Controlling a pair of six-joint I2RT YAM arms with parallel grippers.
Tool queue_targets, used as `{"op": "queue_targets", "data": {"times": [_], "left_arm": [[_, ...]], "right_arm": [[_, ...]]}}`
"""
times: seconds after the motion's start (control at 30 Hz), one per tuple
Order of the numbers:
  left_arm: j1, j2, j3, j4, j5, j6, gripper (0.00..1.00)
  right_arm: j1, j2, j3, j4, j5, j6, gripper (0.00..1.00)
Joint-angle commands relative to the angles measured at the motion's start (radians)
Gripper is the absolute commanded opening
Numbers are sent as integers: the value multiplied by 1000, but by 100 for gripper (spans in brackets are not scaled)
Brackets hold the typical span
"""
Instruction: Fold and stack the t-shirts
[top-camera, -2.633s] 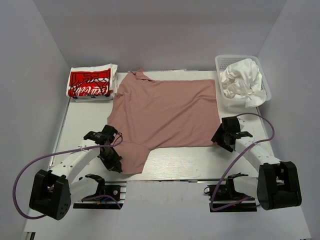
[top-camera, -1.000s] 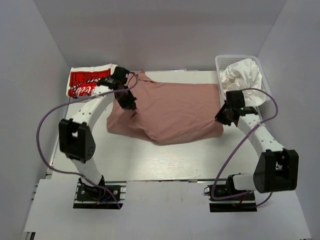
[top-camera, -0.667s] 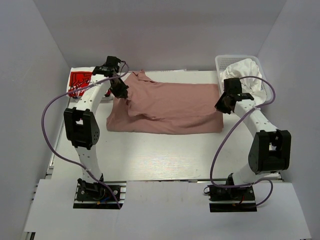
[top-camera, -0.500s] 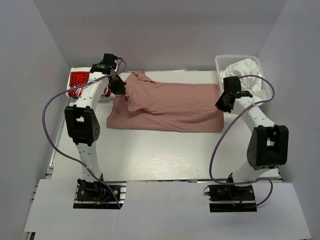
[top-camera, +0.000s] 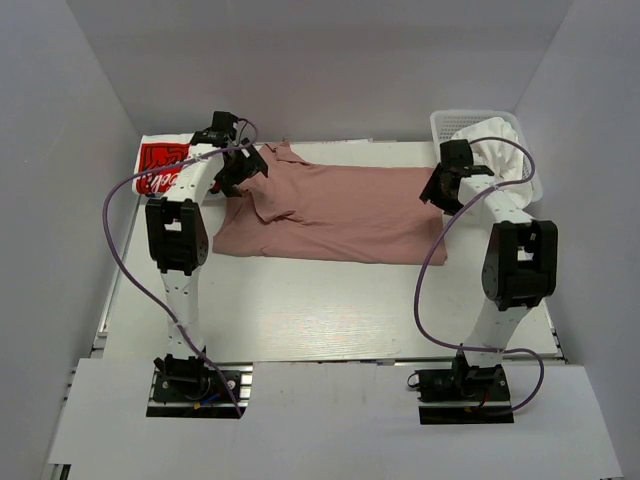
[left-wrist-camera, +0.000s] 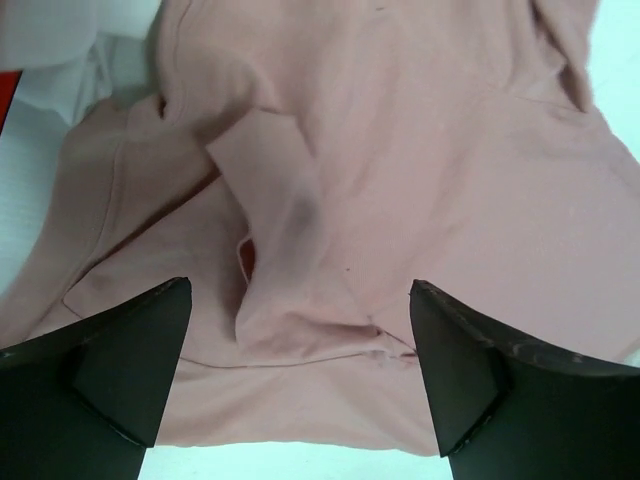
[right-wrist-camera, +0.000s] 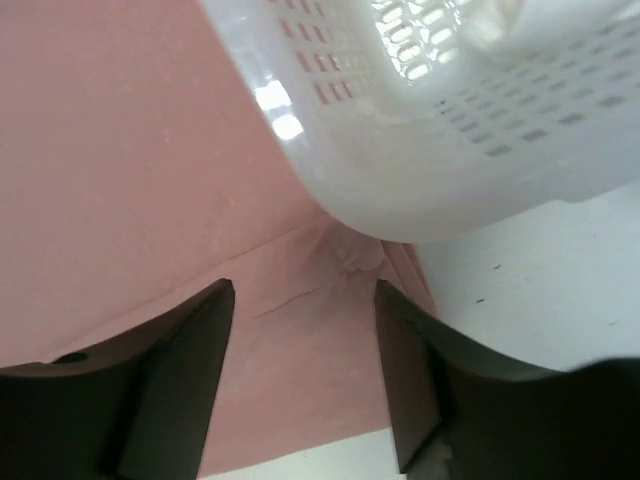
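Note:
The dusty-pink t-shirt (top-camera: 340, 215) lies folded in half across the back of the table, its near half laid over the far half. My left gripper (top-camera: 243, 172) hangs open over its left end by the collar; in the left wrist view the pink t-shirt (left-wrist-camera: 400, 170) lies loose below the left gripper (left-wrist-camera: 300, 375), a sleeve flap (left-wrist-camera: 270, 190) turned over. My right gripper (top-camera: 437, 192) stands open over the right end; the right gripper (right-wrist-camera: 300, 380) holds nothing above the pink t-shirt (right-wrist-camera: 130, 150). A folded white t-shirt with a red print (top-camera: 160, 168) sits at the back left.
A white mesh basket (top-camera: 470, 114) with crumpled white t-shirts (top-camera: 495, 140) stands at the back right, its corner (right-wrist-camera: 420, 150) touching the pink shirt's edge beside my right fingers. The bare table (top-camera: 330, 310) stretches in front of the shirt. Grey walls close in all round.
Both grippers carried the shirt's near edge to the far edge, folding it in half. In the last half second both opened and let the cloth go.

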Motion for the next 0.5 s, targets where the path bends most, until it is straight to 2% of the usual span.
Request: {"op": "queue_targets", "data": {"times": [0.0, 0.03, 0.07, 0.23, 0.3, 0.33, 0.47], "left_arm": [[-7, -79, 38, 46, 19, 48, 100], [-21, -100, 12, 57, 19, 48, 100], [-21, -152, -64, 71, 7, 48, 100], [-30, -330, -404, 201, 33, 28, 100], [-30, -391, -492, 247, 21, 19, 100], [-30, -407, -573, 264, 21, 19, 100], [-30, -409, -704, 309, -17, 19, 100]], "right_arm": [[5, -71, 38, -3, -36, -35, 66], [9, -82, 19, 0, -90, -35, 73], [22, -94, 7, 7, -110, -46, 90], [75, -163, -120, 70, -184, -59, 90], [92, -169, -187, 113, -216, -53, 90], [92, -166, -202, 141, -226, -49, 90], [114, -102, -266, 228, -279, -43, 90]]}}
